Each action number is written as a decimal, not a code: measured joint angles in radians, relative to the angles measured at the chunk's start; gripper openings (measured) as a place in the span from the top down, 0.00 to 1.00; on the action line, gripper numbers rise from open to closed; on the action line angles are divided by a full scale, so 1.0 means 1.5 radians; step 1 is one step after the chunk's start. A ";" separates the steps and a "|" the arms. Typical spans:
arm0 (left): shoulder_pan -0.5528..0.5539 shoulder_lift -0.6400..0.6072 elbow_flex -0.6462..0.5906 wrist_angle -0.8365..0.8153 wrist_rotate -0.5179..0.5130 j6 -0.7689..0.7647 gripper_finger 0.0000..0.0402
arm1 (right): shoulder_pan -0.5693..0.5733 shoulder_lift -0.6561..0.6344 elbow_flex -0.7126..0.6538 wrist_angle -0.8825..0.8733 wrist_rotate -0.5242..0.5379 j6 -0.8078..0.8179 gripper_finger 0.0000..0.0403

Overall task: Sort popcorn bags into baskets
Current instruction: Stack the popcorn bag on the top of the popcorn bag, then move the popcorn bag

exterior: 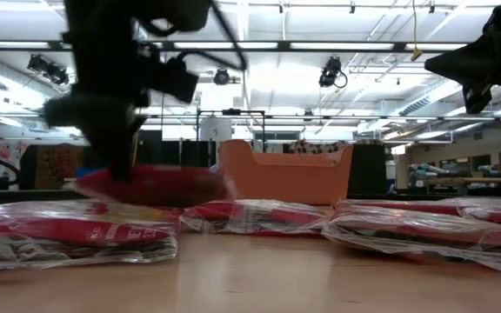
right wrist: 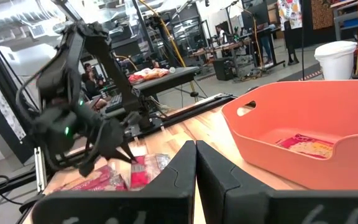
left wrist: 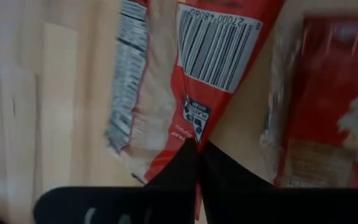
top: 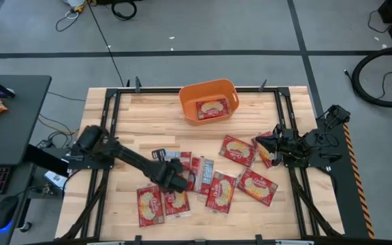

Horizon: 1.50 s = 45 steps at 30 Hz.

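The left gripper (top: 176, 178) is down among the scattered popcorn bags in the middle of the bench (top: 135, 112), its jaws pinched shut on the thin edge of one red bag (left wrist: 219, 56). The left wrist view shows the barcode side of that bag running away from the closed jaw tips. Gripping by the flat edge makes sense, since the packets lie too flat to take across their width. In the low view the held bag (exterior: 150, 184) sits slightly above its neighbours, so it looks lifted, though blur makes this uncertain.

The orange tub (top: 209, 102) stands at the far side of the bench, well apart from the pile, with one bag (top: 211, 108) already lying inside. The other bags lie in a loose cluster, several overlapping or touching, between the two arms.

The right gripper (top: 269, 144) waits at the right side, jaws shut and empty, beside a bag (top: 263, 151) near it.

Bare wood lies between pile and tub, giving a free path; the tub's raised rim is the one edge the bag must probably clear.
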 joint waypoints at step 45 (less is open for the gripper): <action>0.390 0.036 0.099 0.550 -0.110 0.434 0.62 | 0.000 -0.001 0.000 0.001 -0.015 0.000 0.96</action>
